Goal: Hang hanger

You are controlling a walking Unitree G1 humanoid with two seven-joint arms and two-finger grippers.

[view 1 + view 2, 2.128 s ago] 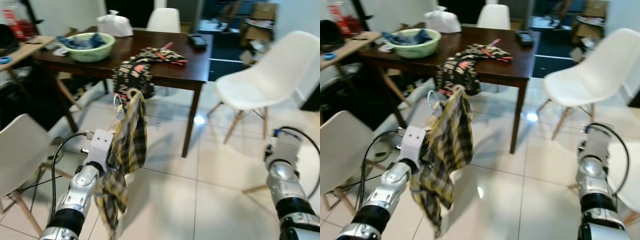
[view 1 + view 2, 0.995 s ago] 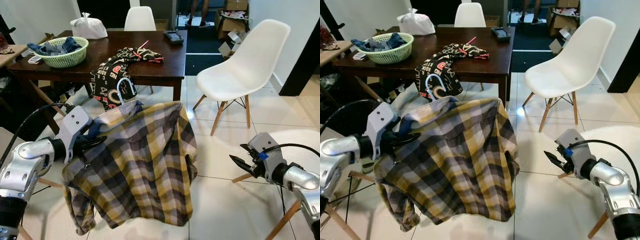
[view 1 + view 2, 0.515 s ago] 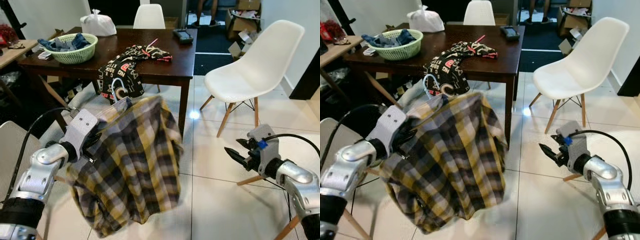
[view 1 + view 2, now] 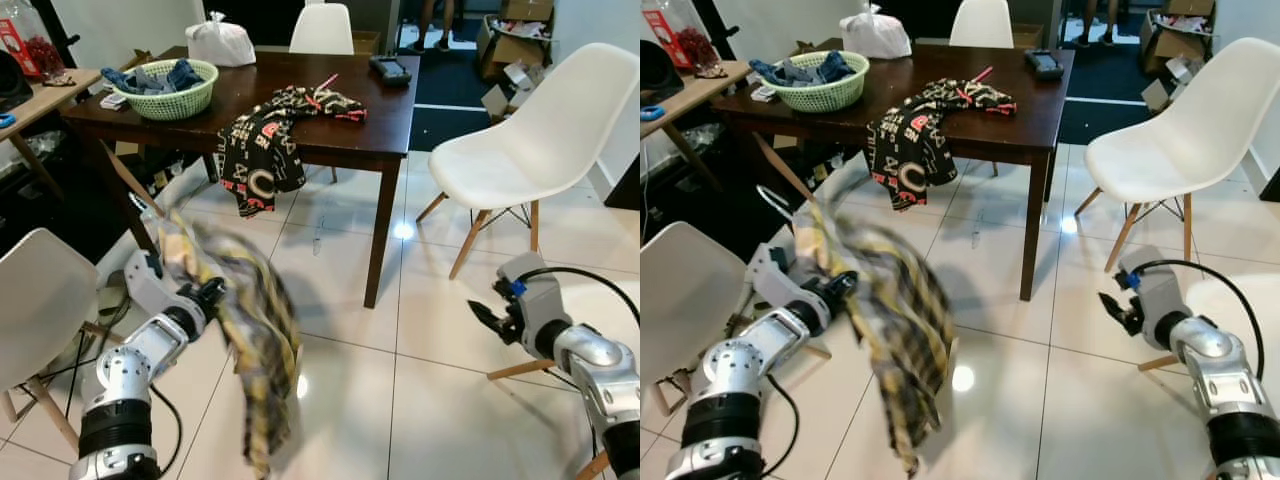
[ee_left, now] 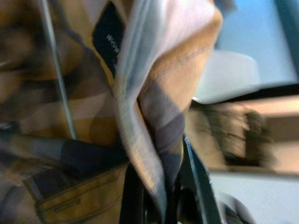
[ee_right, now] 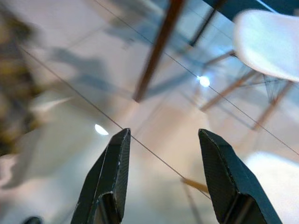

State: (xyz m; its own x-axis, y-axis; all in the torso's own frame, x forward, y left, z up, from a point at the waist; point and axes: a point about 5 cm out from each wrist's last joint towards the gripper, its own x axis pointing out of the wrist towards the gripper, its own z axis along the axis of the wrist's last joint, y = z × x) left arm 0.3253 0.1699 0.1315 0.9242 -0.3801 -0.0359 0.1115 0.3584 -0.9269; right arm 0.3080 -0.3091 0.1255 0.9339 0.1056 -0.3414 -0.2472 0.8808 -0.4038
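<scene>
A yellow-and-grey plaid shirt (image 4: 255,330) hangs on a wire hanger (image 5: 56,79), blurred by motion and seen edge-on over the floor at my lower left. The hanger's hook (image 4: 770,197) sticks up to the left of the shirt. My left gripper (image 4: 205,295) is shut on the hanger through the shirt's collar; in the left wrist view the black fingers (image 5: 196,186) pinch the fabric. My right gripper (image 6: 166,172) is open and holds nothing, low at the right (image 4: 490,318) above the tiles.
Ahead stands a dark wooden table (image 4: 390,140) with a green basket (image 4: 165,90), a white bag (image 4: 220,45) and a black printed garment (image 4: 260,150) draped over its edge. White chairs stand at right (image 4: 520,140) and near left (image 4: 40,300). Open tiled floor (image 4: 400,400) lies between the arms.
The shirt, spread wide a second ago, has swung round and now hangs narrow and blurred. My left arm has moved and turned. The right gripper stays open.
</scene>
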